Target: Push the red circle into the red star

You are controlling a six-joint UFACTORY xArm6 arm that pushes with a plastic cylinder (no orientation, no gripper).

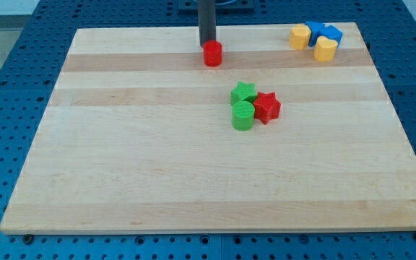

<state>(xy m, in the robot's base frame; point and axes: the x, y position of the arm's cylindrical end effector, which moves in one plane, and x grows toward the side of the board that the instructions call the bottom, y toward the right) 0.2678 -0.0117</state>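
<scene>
Pale wooden bench (193,180), set on a blue perforated base, fills most of the frame; its lower half is bare.

Dark straight rod comes down from the top centre. No claw is fitted, so there is nothing to open or close and nothing is held; my tip (206,48) sits just above-left of the small red circle block (212,54), apparently touching it, though the contact line is too small to confirm.

Cluster at centre-right: red star-shaped block (267,107), with the green star-like block (243,92) touching it on its upper left and the green round block (243,115) on its lower left. Upper right corner: two yellow blocks (300,36) and two blue blocks (322,33) bunched together, shapes unclear, well apart from the work.

Risks, as judged:
- Target lies down-right of the red circle block. A straight push along that line probably meets the green star-like block first, shunting it and displacing the red star-shaped block.
- Round block on an off-centre contact will likely roll off my tip and drift sideways.
- Tip stands on the upper-left side, roughly right for the push; small angular error compounds over the gap.
</scene>
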